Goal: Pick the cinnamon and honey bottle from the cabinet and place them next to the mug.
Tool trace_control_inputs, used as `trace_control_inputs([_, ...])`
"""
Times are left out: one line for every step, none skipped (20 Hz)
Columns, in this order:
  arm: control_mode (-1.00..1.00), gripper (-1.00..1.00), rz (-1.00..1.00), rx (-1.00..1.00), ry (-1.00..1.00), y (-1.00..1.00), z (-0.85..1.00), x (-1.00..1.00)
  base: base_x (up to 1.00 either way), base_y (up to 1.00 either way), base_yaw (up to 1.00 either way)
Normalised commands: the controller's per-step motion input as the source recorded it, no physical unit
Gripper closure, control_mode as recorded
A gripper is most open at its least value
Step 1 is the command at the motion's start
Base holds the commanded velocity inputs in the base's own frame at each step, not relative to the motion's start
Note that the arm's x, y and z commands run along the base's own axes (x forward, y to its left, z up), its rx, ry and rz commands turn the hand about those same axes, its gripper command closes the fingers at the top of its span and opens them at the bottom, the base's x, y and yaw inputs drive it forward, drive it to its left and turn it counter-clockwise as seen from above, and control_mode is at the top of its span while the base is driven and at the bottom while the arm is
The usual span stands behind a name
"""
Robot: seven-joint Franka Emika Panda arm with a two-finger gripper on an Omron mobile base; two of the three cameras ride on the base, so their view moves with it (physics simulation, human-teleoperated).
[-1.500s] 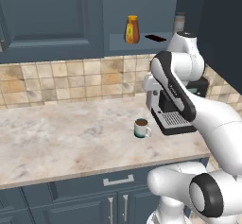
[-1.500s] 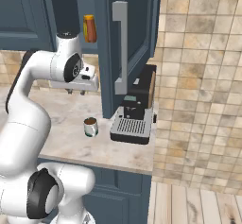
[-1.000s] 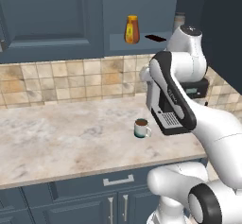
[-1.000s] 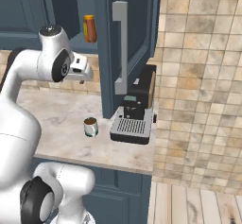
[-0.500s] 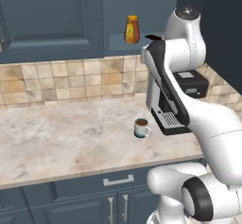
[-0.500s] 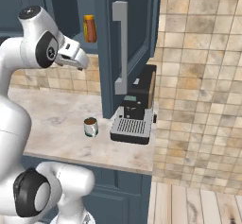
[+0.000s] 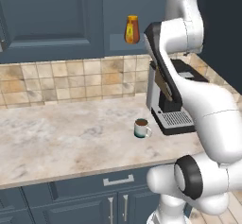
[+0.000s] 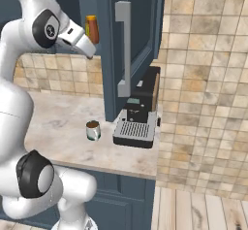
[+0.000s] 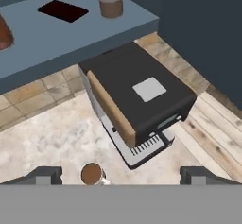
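The honey bottle (image 7: 132, 29) stands in the open shelf niche of the cabinet (image 7: 52, 15); its edge shows at the left as honey bottle (image 9: 4, 34). In the hand view the brown cinnamon (image 9: 110, 0) stands further along the shelf (image 9: 71, 41), its top cut off. The mug (image 7: 141, 128) of dark liquid sits on the counter left of the coffee machine, and shows low in the hand view as mug (image 9: 92, 173). My gripper (image 8: 88, 53) hangs raised in front of the niche, at about the height of the honey bottle (image 8: 91, 28). Its fingertips (image 9: 45, 175) stand wide apart, open and holding nothing.
A black and brown coffee machine (image 7: 172, 100) stands on the marble counter (image 7: 61, 138) right of the mug. An open cabinet door (image 8: 127, 44) hangs above it. A flat black item (image 9: 63, 10) lies on the shelf between bottle and jar. Drawer fronts (image 7: 113, 183) run below.
The arm has swung upward: the hand rose from in front of the coffee machine to the height of the shelf niche. Bottle, jar and mug have stayed put.
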Motion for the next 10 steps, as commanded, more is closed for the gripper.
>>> trace_control_inputs([-1.00,-1.00,0.00,0.04,-0.15,-0.72,0.00,0.19,0.00,0.00,0.00])
trace_control_inputs([-1.00,-1.00,0.00,0.04,-0.16,-0.72,0.00,0.24,0.00,0.00,0.00])
trace_control_inputs([-1.00,-1.00,0.00,0.03,-0.17,-0.71,0.00,0.24,0.00,0.00,0.00])
trace_control_inputs([-1.00,-1.00,0.00,0.02,-0.17,-0.68,0.00,0.28,0.00,0.00,0.00])
trace_control_inputs([-1.00,-1.00,0.00,0.01,-0.18,-0.64,0.00,0.25,0.00,0.00,0.00])
trace_control_inputs([-1.00,-1.00,0.00,0.00,-0.21,-0.59,0.00,0.19,0.00,0.00,0.00])
trace_control_inputs([-1.00,-1.00,0.00,0.00,-0.24,-0.56,0.00,0.16,0.00,0.00,0.00])
trace_control_inputs([-1.00,-1.00,0.00,0.00,-0.23,-0.51,0.00,0.19,0.00,0.00,0.00])
trace_control_inputs([-1.00,-1.00,0.00,0.00,-0.22,-0.40,0.00,0.27,0.00,0.00,0.00])
trace_control_inputs([-1.00,-1.00,0.00,0.00,-0.20,-0.29,0.00,0.34,0.00,0.00,0.00])
